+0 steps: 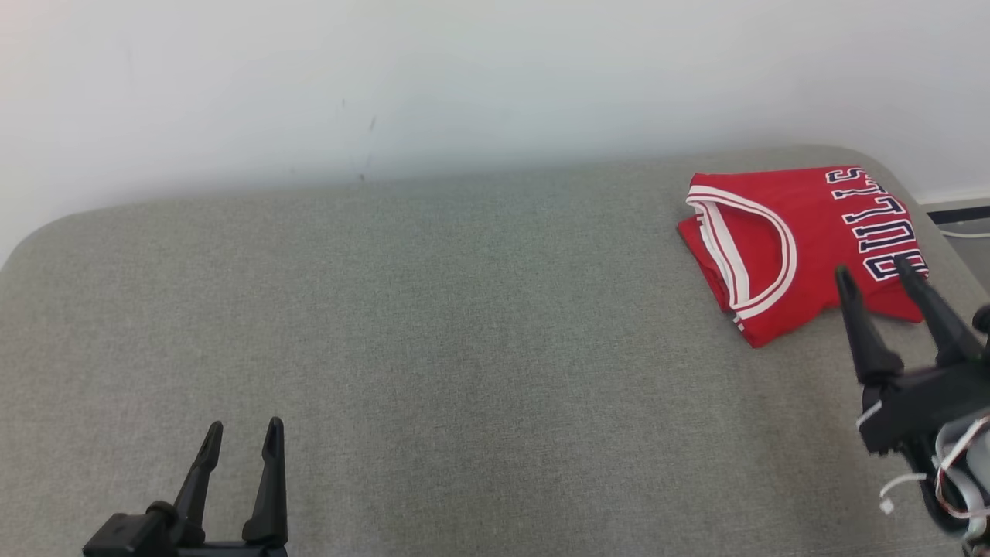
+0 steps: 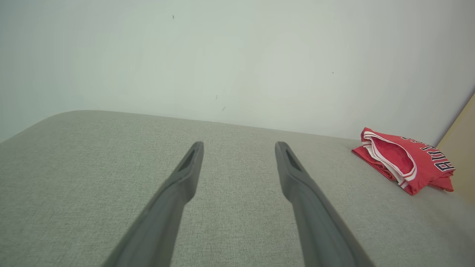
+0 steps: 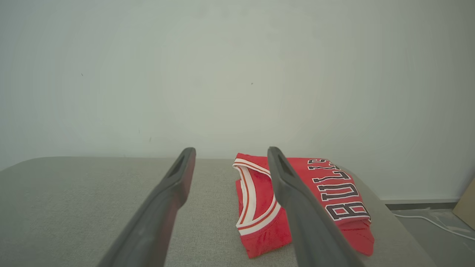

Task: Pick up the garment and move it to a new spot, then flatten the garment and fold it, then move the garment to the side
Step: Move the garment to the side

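Note:
The garment [image 1: 804, 240] is a red jersey with white trim and dark "BULLS" lettering, folded into a compact rectangle at the far right corner of the grey cushion [image 1: 433, 333]. My right gripper [image 1: 874, 272] hovers open just in front of its near edge, empty. The right wrist view has the garment [image 3: 334, 196] beyond and partly behind the right finger, with the right gripper [image 3: 231, 154] open. My left gripper [image 1: 243, 427] stands open and empty at the lower left, far from the garment. From the left wrist, the garment [image 2: 404, 161] lies far right of the open left gripper [image 2: 239, 146].
A pale wall [image 1: 464, 85] runs behind the cushion. Past the cushion's right edge lies dark floor with a white cable [image 3: 426, 219] and a tan board [image 3: 467, 207]. The cushion's rounded corners drop away at left and right.

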Robot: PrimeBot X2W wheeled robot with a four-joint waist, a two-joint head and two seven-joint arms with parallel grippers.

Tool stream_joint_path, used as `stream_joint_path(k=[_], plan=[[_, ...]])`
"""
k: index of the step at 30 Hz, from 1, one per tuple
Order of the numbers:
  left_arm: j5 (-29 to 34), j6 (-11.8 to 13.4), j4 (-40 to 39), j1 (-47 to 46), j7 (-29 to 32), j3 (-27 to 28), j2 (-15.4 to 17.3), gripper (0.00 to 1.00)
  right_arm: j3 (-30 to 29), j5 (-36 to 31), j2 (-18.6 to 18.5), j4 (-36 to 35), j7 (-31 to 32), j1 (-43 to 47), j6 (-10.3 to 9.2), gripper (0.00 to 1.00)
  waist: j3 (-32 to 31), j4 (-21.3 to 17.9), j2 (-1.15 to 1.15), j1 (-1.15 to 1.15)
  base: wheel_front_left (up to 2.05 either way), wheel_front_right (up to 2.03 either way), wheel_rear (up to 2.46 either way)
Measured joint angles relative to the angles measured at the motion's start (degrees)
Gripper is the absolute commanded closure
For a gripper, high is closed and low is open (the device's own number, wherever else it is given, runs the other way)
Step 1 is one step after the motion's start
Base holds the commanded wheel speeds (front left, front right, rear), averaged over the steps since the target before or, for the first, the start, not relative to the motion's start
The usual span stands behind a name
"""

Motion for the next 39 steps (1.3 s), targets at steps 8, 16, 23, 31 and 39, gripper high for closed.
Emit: stream_joint_path(k=[8,16,23,31,39], plan=[[-0.5,-0.1,-2.9,1.9,0.0,0.5,-0.9,0.0,-8.8,-2.6,4.3,-0.8,0.0,11.3,-0.01,0.0,-0.8,-0.2,0.0,0.01,0.0,0.0,0.0],[-0.2,0.4,-4.4,2.3,0.0,1.0,-1.0,0.0,-13.3,-8.3,8.5,-3.0,0.0,17.2,-0.15,0.0,-0.6,0.4,0.01,0.02,0.0,0.0,0.0],[0.6,0.4,-5.1,2.4,0.0,0.9,-1.0,0.0,-16.4,-11.9,11.0,-4.6,0.0,19.2,-0.15,0.0,-0.3,0.9,0.01,0.02,0.0,0.0,0.0],[1.3,0.4,-5.2,2.4,0.0,0.5,-1.0,0.0,-18.5,-14.5,11.8,-6.6,0.0,19.3,-0.15,0.0,-0.4,1.3,0.01,0.02,0.0,0.0,0.0],[2.5,0.4,-5.4,2.4,0.0,0.4,-1.0,0.0,-19.1,-16.1,12.8,-8.1,0.0,20.3,-0.15,0.0,-0.5,1.8,0.01,0.02,0.0,0.0,0.0]])
